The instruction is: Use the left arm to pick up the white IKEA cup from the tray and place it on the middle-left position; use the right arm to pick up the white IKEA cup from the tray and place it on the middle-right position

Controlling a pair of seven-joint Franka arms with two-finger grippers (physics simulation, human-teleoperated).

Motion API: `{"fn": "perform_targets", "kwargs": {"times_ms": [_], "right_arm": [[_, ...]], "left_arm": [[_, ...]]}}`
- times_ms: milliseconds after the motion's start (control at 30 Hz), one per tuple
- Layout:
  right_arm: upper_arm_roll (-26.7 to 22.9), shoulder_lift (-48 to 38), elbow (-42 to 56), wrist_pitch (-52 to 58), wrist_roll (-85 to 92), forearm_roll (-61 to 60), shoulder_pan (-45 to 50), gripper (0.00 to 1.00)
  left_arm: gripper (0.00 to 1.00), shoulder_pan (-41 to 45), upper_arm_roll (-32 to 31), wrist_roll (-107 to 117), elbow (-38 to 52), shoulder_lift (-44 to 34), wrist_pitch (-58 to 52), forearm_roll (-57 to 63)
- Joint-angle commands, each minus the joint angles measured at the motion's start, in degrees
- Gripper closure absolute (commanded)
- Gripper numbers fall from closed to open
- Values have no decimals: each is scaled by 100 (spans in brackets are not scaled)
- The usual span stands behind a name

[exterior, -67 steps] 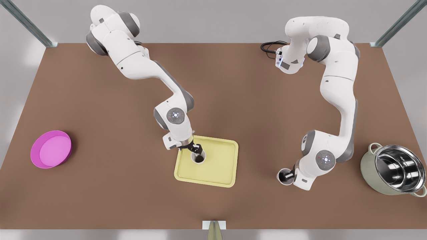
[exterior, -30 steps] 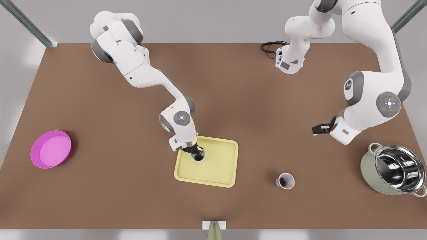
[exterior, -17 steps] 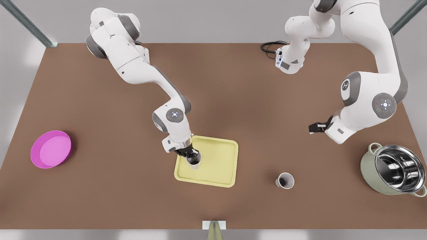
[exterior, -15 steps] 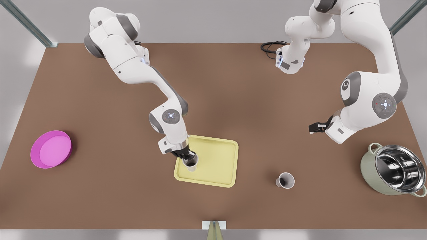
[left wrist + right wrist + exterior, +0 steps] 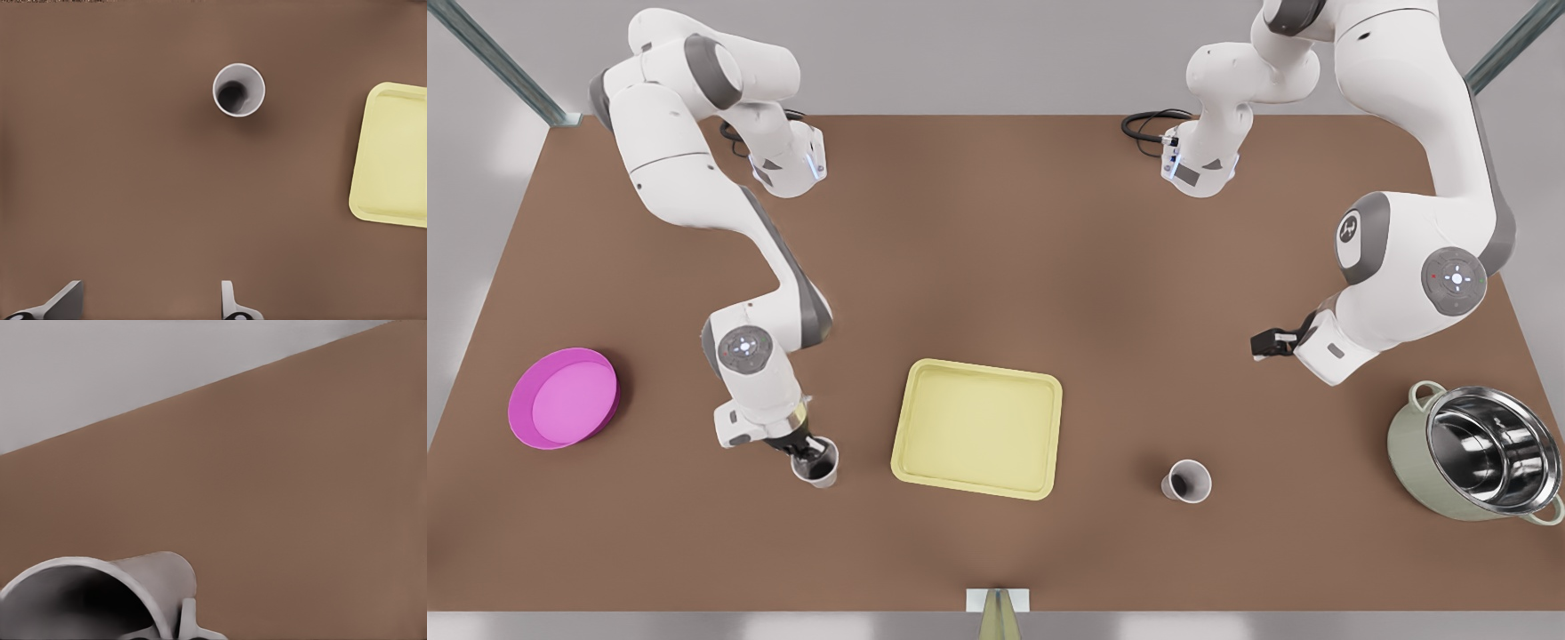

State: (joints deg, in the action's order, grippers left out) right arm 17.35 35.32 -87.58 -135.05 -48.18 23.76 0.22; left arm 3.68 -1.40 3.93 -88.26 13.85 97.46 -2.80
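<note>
The right gripper (image 5: 805, 449), at the front view's left, is seen closed on the rim of a white cup (image 5: 816, 464). This held cup is kept over bare brown table (image 5: 996, 231), just beside the pale yellow tray (image 5: 978, 372); whether it touches the tabletop cannot be told. The left gripper (image 5: 1263, 342), at the front view's right, is raised and holds nothing.

A second white cup (image 5: 1187, 482) stands upright on the table past the tray's other side. A magenta dish (image 5: 563, 397) and a steel pot (image 5: 1476, 462) are set near opposite table edges.

In the left wrist view, spread fingertips (image 5: 63, 303) are shown, with nothing between them. In the right wrist view, the held cup is shown close against one finger (image 5: 190, 620).
</note>
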Motion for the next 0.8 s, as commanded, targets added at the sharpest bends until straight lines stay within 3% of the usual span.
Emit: {"fn": "perform_targets", "kwargs": {"times_ms": [0,233,333,500,767], "right_arm": [[49,-60,-5,453,2207,-3,-198,100],[-56,-219,-251,453,2542,-161,-558,100],[-47,-473,-269,1534,2559,-311,-558,100],[-47,-834,-822,1727,2814,-477,-778,100],[-56,-395,-910,1648,2735,-750,-813,100]], "left_arm": [[0,1,-1,-130,1,-5,89,16],[0,1,-1,-130,1,-5,107,43],[0,1,-1,-130,1,-5,107,51],[0,1,-1,-130,1,3,107,51],[0,1,-1,-130,1,3,107,51]]}}
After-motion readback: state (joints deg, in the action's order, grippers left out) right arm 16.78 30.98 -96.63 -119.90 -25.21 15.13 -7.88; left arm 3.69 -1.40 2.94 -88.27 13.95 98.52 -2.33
